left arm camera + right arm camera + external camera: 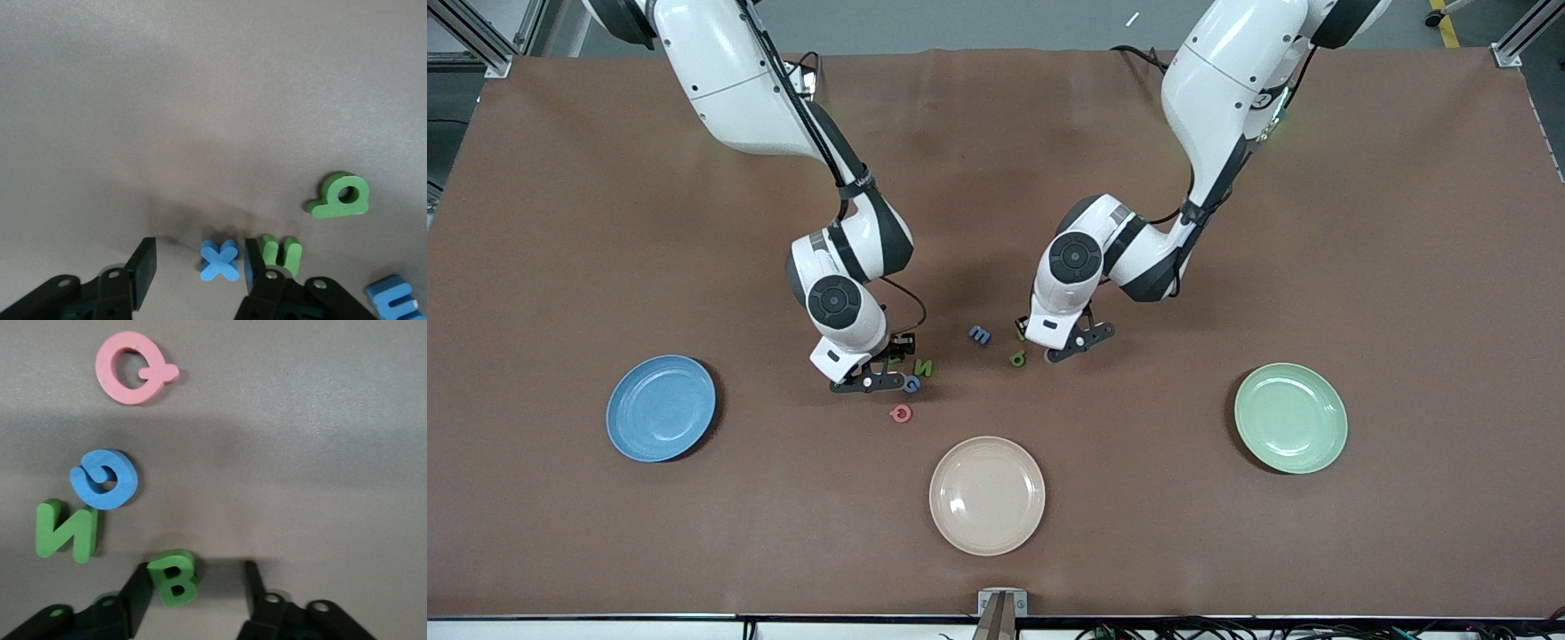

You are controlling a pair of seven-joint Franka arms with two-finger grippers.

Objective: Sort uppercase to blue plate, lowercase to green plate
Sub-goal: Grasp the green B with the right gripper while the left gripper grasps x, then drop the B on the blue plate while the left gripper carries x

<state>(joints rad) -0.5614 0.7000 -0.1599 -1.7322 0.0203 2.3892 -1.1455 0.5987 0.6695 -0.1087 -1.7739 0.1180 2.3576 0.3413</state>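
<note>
1. low over the middle of the tabletop (560,222), the left end effector (197,265) stands open, its fingers on either side of the blue x (220,260), which lies flat.
2. just outside the finger closer to the x sits the green n (281,252); the green b-shaped letter (340,197) and the blue m (393,300) lie near.
3. the right end effector (193,587) is also low and open, around the green B (173,577).
4. the green N (65,530) and blue G (105,479) lie beside it, and the pink Q (133,367) is nearer the front camera.
5. the blue plate (661,408) lies toward the right arm's end and the green plate (1290,418) toward the left arm's end.
</note>
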